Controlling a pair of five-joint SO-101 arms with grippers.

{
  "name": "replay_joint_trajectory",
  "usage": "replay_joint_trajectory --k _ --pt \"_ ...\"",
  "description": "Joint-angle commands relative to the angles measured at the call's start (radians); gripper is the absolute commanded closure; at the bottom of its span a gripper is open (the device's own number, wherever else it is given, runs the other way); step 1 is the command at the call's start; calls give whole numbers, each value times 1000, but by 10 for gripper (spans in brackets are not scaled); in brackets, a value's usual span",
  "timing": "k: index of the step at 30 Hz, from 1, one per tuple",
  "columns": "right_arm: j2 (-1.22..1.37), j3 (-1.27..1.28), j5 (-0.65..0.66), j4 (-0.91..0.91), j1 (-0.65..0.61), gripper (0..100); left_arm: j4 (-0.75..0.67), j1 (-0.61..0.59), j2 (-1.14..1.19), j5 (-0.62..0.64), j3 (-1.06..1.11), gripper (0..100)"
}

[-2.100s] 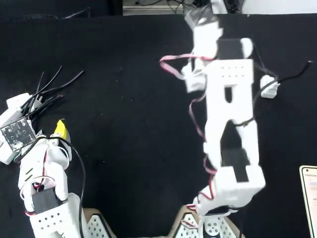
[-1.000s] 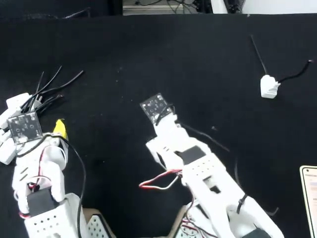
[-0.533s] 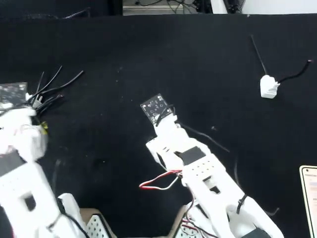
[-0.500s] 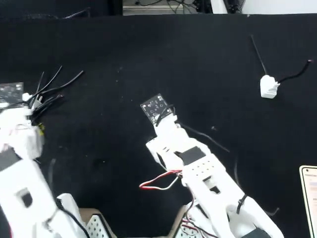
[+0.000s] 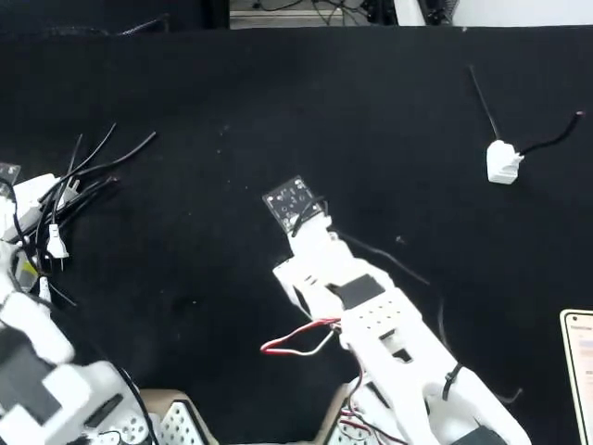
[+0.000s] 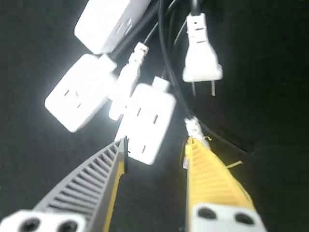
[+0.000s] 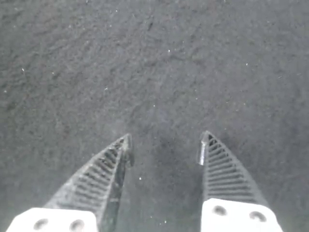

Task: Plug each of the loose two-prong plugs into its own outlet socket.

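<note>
My left pincer (image 6: 154, 142) is released, its grey and yellow fingers (image 6: 207, 179) spread over the tangle (image 5: 37, 193) at the desk's (image 5: 278, 102) left edge. In its wrist view I count 3 white sockets (image 6: 147, 121): 1 just off the grey fingertip, 1 beside it, and 1 cut off by the frame. A loose 2-prong plug (image 6: 203, 53) lies just past the yellow finger, prongs bare and touching no socket. A 2nd, smaller plug (image 6: 126, 82) sits between the sockets; I can't tell whether it is seated. Black cords (image 6: 166, 72) cross the lot.

From above, the left arm (image 5: 37, 371) is smeared and cut off at the desk's near left corner, and the tangle runs off the left edge.

My right pincer (image 7: 164, 145) is released too, over black desk surface. From above it is hidden under the right arm (image 5: 371, 315), near the desk's middle and well apart from the tangle. Near the right edge lies a white block (image 5: 503, 162) on a cord; I can't tell whether it is a plug or a socket.
</note>
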Motion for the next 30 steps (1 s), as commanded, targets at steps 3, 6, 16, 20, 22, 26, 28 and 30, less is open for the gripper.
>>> replay_joint_trajectory --k 3,6,16,20,22,26,28,30 --pt "-28 -5 -5 -21 -11 779 -3 -5 184 -92 -199 794" --pt "-28 -4 -5 -21 -11 779 5 -13 285 -92 -285 794" --pt "-28 -4 -5 -21 -11 779 147 -5 423 -94 -381 798" --pt "-28 -4 -5 -21 -11 779 256 -13 423 -94 -438 798" --pt "-28 -4 -5 -21 -11 779 276 -13 427 -95 -446 798" --pt "-28 -4 -5 -21 -11 779 275 -13 434 -95 -443 796" --pt "-28 -4 -5 -21 -11 779 275 -12 434 -95 -443 794" --pt "-28 -4 -5 -21 -11 779 275 -12 434 -95 -443 793"
